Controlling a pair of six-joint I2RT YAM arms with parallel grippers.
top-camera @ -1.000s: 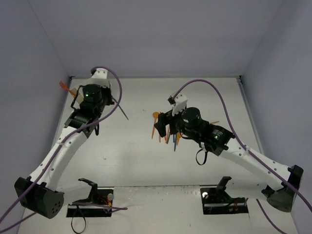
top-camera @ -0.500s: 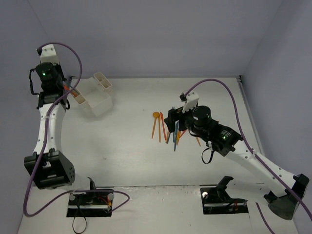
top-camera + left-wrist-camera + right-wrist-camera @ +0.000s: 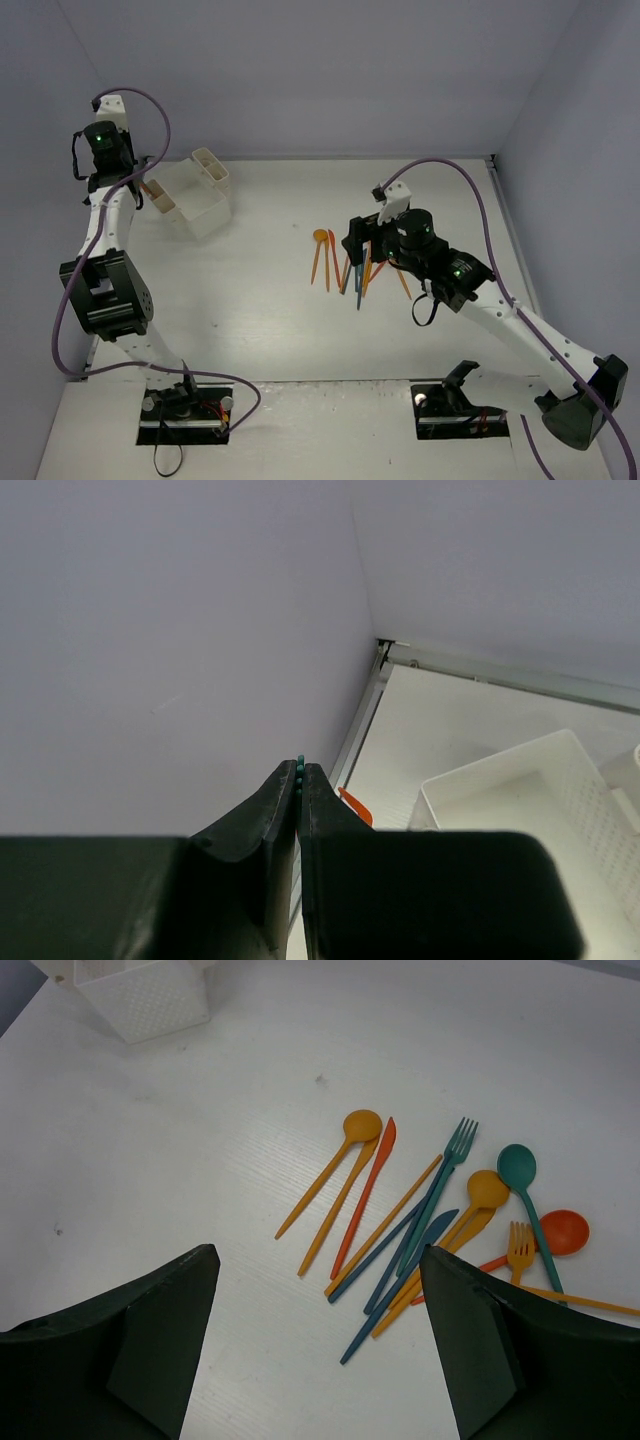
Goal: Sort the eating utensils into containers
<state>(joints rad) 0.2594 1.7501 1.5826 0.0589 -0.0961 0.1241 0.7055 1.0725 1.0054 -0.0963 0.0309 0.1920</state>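
Several utensils point(image 3: 340, 265) lie in a loose pile at the table's middle. The right wrist view shows an orange spoon point(image 3: 345, 1140), a red knife point(image 3: 370, 1185), a teal fork point(image 3: 445, 1170), a teal spoon point(image 3: 520, 1175) and a blue knife point(image 3: 410, 1275). My right gripper point(image 3: 315, 1260) is open and empty above the pile's back part. The white containers point(image 3: 195, 190) stand at the back left. My left gripper point(image 3: 300, 770) is shut on a teal utensil point(image 3: 300, 763), of which only the tip shows. It is raised left of the bins point(image 3: 540, 790).
An orange utensil point(image 3: 355, 806) sticks out of the small left bin; it also shows in the top view point(image 3: 152, 188). Grey walls close the back and both sides. The left wall is close to my left gripper.
My left arm has swung from over the bins to the far left corner, uncovering them. My right gripper has shifted slightly right over the pile.
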